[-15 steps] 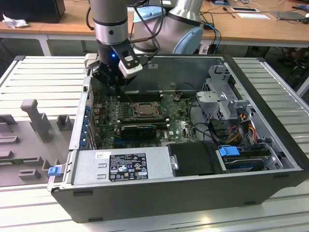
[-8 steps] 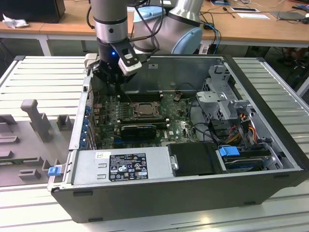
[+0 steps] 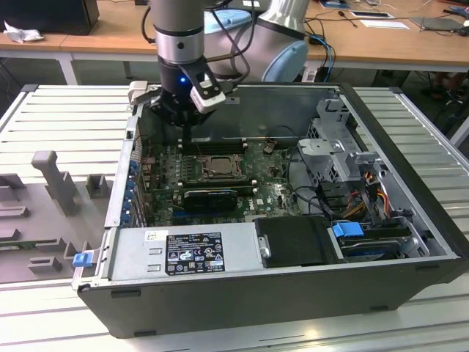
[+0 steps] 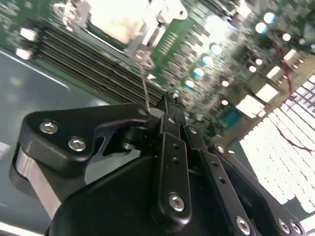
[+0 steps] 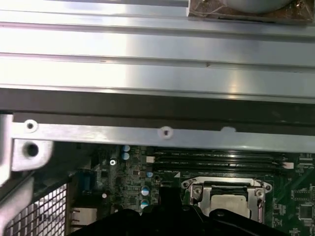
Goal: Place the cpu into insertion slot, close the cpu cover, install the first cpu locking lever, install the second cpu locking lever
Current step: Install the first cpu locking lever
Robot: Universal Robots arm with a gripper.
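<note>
The gripper (image 3: 185, 125) hangs over the motherboard's far edge, its jaws pressed together on what looks like a thin wire lever (image 4: 144, 78). The cpu (image 5: 229, 202) lies in the insertion slot (image 3: 214, 166), with the cpu cover (image 5: 197, 191) closed around it, mid-board inside the open case (image 3: 410, 191).

Exterior view evenly lit, sharp, case interior (image 3: 220, 172) in mild shadow. Second wrist view: motherboard (image 4: 221, 54) blurred, overexposed glare on cpu (image 4: 118, 17) and grille; gripper (image 4: 170, 105) in focus. First wrist view: soft, bright sheen on metal rail (image 5: 147, 73).
</note>
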